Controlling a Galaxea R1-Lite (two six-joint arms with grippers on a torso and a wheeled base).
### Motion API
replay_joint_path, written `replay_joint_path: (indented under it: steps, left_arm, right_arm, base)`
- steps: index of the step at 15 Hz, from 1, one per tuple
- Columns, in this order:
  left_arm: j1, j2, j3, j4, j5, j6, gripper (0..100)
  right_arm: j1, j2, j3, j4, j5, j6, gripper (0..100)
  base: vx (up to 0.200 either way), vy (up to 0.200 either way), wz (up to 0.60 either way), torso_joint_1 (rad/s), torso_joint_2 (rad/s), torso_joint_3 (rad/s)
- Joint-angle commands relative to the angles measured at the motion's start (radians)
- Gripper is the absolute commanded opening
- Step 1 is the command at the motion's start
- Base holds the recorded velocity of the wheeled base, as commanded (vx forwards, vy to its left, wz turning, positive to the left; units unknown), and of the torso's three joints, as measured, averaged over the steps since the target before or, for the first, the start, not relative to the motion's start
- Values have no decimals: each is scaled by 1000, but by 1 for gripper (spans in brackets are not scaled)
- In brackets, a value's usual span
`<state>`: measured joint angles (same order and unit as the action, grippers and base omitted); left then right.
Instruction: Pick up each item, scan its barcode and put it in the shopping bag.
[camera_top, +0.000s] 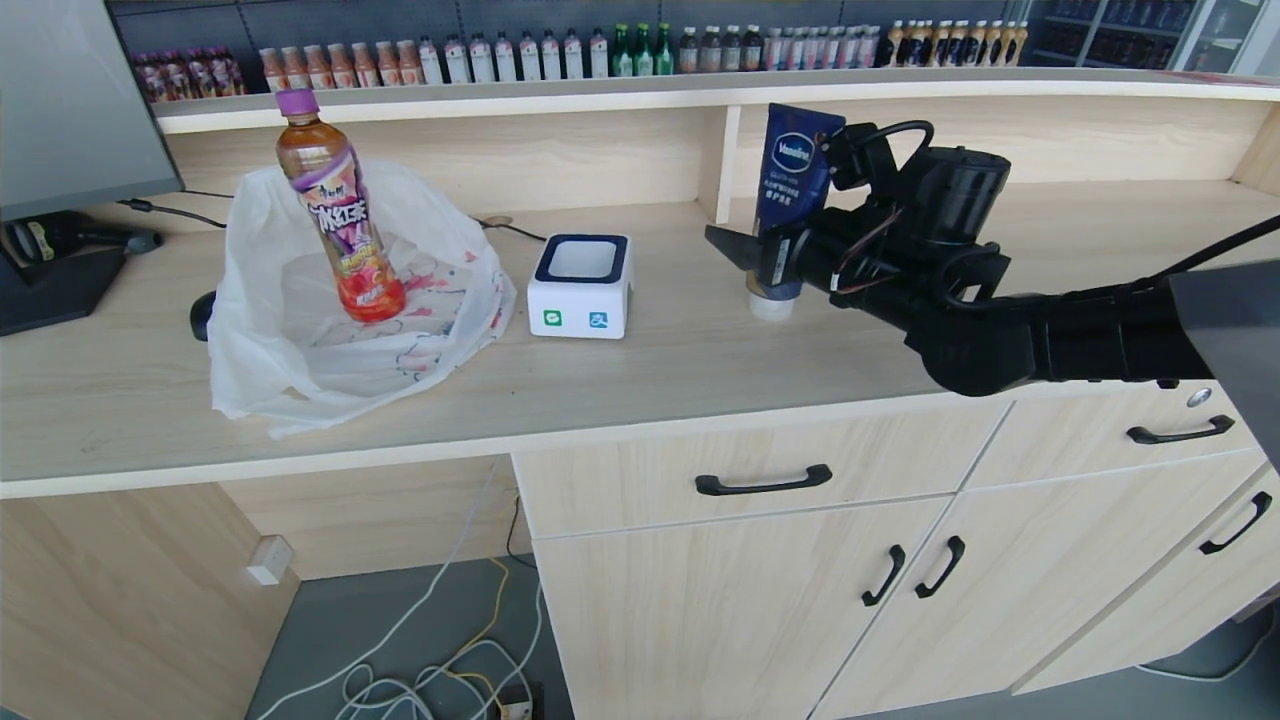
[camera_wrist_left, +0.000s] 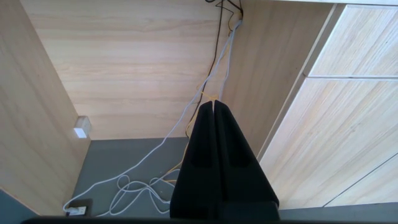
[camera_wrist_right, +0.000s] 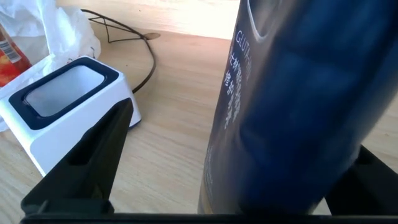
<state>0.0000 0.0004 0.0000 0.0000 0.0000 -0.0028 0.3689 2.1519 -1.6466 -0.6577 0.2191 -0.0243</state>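
Observation:
A dark blue tube (camera_top: 793, 170) stands upright on its white cap on the wooden counter (camera_top: 680, 370), right of centre. My right gripper (camera_top: 775, 245) is open around the tube's lower part; in the right wrist view one finger (camera_wrist_right: 87, 165) stands apart from the tube (camera_wrist_right: 292, 106). A tea bottle (camera_top: 340, 220) with a purple cap stands upright inside the white shopping bag (camera_top: 270, 370) on the left. The white scanner box (camera_top: 580, 285) with a dark rim sits between bag and tube. My left gripper (camera_wrist_left: 214, 106) is shut on nothing, below counter level beside the cabinet.
A handheld scanner (camera_top: 60, 240) and a monitor foot stand at the counter's far left. A wooden divider (camera_top: 722, 160) rises just behind the tube. Bottles line the back shelf (camera_top: 600, 50). Cables (camera_wrist_left: 143, 186) lie on the floor under the counter.

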Motion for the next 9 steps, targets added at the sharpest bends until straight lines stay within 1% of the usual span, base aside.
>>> replay_joint_path:
  steps: [1,9]
  left_arm:
    - [0,0,0,0,0,0,0]
    - [0,0,0,0,0,0,0]
  right_arm:
    - [2,6,-7,0,0,0,0]
    - [1,0,-7,-2,-1,0,0]
  base:
    - [0,0,0,0,0,0]
    - [0,0,0,0,0,0]
